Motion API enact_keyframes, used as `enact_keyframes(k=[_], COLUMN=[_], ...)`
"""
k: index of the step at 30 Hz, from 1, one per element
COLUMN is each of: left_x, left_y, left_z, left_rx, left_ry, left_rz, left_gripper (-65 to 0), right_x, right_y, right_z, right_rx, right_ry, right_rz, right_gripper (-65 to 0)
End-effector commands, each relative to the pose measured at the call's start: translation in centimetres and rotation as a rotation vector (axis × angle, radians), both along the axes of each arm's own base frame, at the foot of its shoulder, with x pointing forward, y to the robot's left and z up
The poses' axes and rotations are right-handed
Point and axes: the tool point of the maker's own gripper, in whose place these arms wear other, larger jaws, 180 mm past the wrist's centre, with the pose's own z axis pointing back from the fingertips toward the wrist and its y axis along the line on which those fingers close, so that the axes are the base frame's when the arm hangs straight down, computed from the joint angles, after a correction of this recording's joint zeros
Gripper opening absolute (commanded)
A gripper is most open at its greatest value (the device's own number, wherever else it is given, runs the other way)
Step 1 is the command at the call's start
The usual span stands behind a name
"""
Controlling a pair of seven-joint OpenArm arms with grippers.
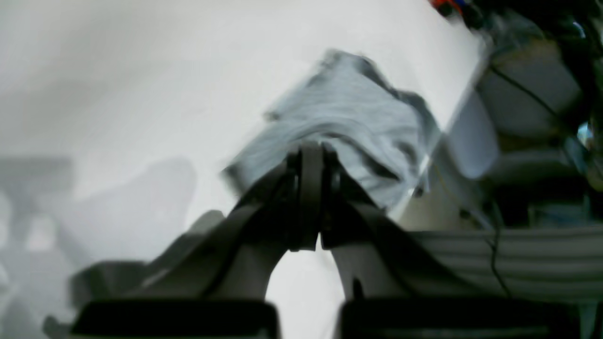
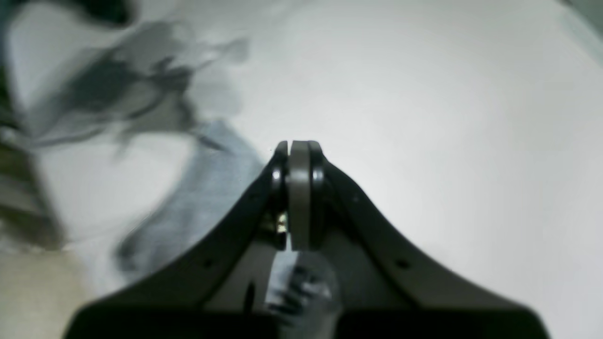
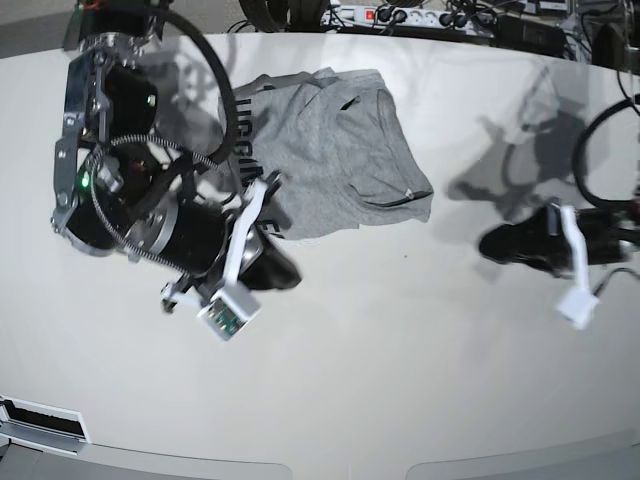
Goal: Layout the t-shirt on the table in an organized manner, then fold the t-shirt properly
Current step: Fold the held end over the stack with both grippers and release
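Note:
The grey t-shirt lies crumpled at the far middle of the white table, black lettering along its left edge. My right gripper hovers at the shirt's near-left edge. In the right wrist view this gripper is shut, the t-shirt runs off to its left, and a bit of lettered cloth shows behind the pads. No cloth is pinched. My left gripper hovers well above the table, right of the shirt and apart from it. It is shut on nothing, with the t-shirt beyond its tips.
A power strip and cables line the table's far edge. Dark shadows of the arms fall on the table around the shirt. The right arm's bulky body stands over the left part of the table. Blurred equipment fills the right of the left wrist view.

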Motion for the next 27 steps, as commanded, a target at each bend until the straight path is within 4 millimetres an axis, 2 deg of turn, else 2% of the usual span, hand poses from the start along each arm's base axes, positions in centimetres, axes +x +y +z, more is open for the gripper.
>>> enact_keyframes(k=[1, 7, 11, 14, 17, 20, 23, 27], left_x=[-0.2, -6.0, -8.7, -12.1, -15.0, -16.2, -15.3, -14.0], left_y=[-1.7, -9.8, -13.8, -15.8, -16.6, -16.7, -16.1, -14.2], left_z=[1.0, -1.8, -3.9, -6.0, -7.9, -9.4, -10.9, -14.3], left_rx=[-0.023, 0.045, 0.066, 0.096, 0.141, 0.194, 0.255, 0.367], left_ry=[-0.039, -0.053, -0.095, -0.084, -0.088, -0.125, -0.132, -0.105], left_rz=[-0.05, -0.323, -0.425, -0.537, -0.627, -0.666, -0.622, -0.588], left_gripper=[-65.0, -65.0, -65.0, -65.0, -65.0, -65.0, -65.0, -65.0], right_x=[1.2, 4.5, 5.6, 5.9, 5.8, 4.6, 2.9, 1.8], right_y=[-0.1, -1.5, -1.8, -2.1, -1.9, -2.4, -2.6, -1.7], right_z=[1.0, -4.0, -7.5, -10.0, -11.8, -13.5, -14.4, -13.8], right_rx=[0.007, -0.05, -0.168, -0.286, -0.348, -0.416, -0.456, -0.4], right_ry=[-0.041, 0.12, 0.215, 0.247, 0.272, 0.315, 0.375, 0.431], right_rz=[0.001, -0.003, 0.05, 0.087, 0.127, 0.166, 0.209, 0.241], right_gripper=[-65.0, -65.0, -65.0, -65.0, -65.0, -65.0, -65.0, -65.0])
